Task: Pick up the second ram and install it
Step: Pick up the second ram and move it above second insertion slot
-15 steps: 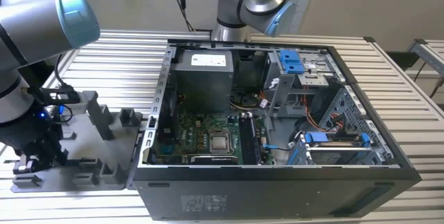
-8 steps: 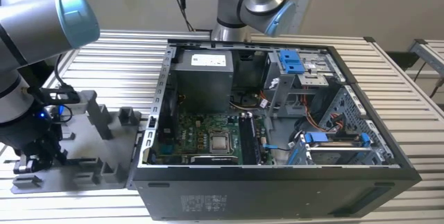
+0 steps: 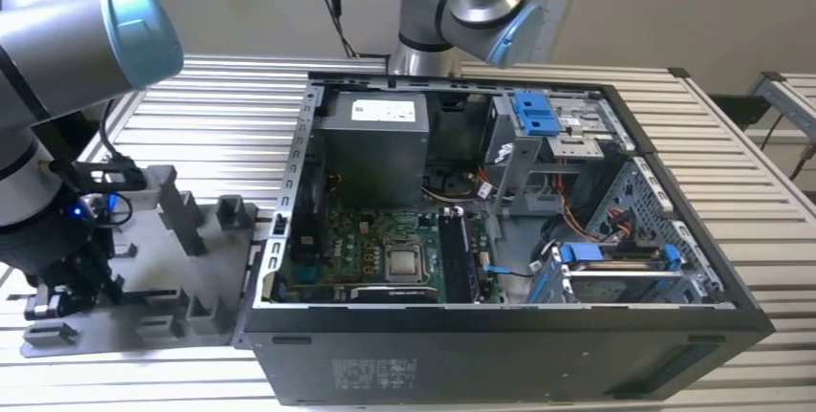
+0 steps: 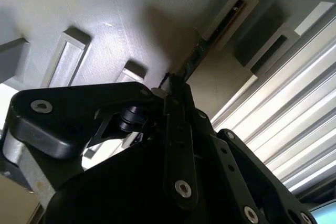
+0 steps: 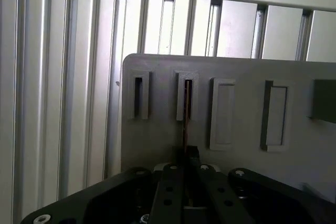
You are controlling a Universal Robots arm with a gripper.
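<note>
My claw (image 5: 186, 155) is pressed together on the second ram (image 5: 187, 114), pinching the thin dark strip by one edge. Its other end sits in a narrow slot (image 5: 187, 80) of the grey holder (image 5: 157, 135), so the stick stands upright there and is well apart from the computer case (image 3: 752, 316). In the first wrist view a second narrow slot (image 5: 139, 97) lies just beside it, and two wider shallow pockets (image 5: 223, 114) follow on the other side.

In the exterior view the holder lies on the slatted metal table (image 3: 217, 116), at the view's left, touching or nearly touching the side of the case, with my arm (image 3: 64, 39) bent down over it.

As for writing, there is a white label (image 3: 386, 108) on top of the power supply (image 3: 370, 149) and pale print (image 3: 374, 372) on the near wall of the case, but I cannot make out the words on either.

The case lies open on its side. Inside it sit the power supply, the green motherboard (image 3: 351, 249) with the square silver processor (image 3: 405, 262), black slot rails (image 3: 457, 261) just beside that, and bright blue drive clips (image 3: 536, 111) toward the view's right.
</note>
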